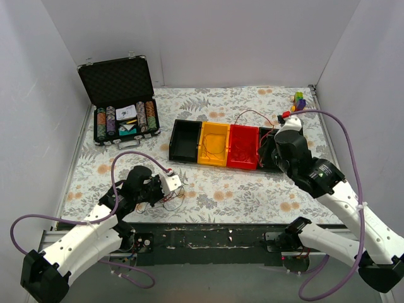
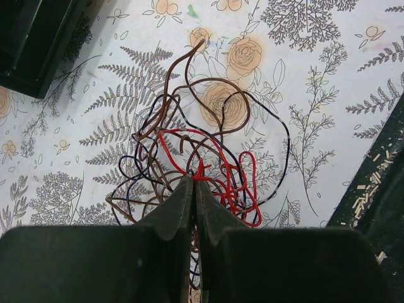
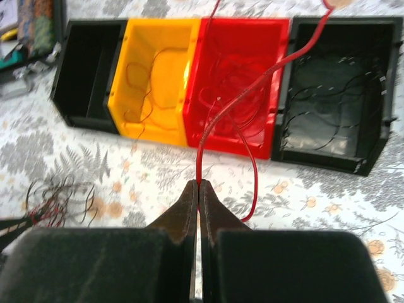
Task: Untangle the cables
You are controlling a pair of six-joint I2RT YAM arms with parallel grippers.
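A tangle of thin red, brown and dark cables lies on the floral mat at the near left. My left gripper is shut on a red strand at the tangle's near edge; in the top view my left gripper sits just over the bunch. My right gripper is shut on a single red cable that rises and loops over the red bin. In the top view my right gripper is above the bins' right end, with the red cable arching behind.
A row of bins stands mid-table: black, yellow, red, and a black one under my right arm; thin wires lie in all but the left one. An open case of poker chips is at the back left, coloured blocks at the back right.
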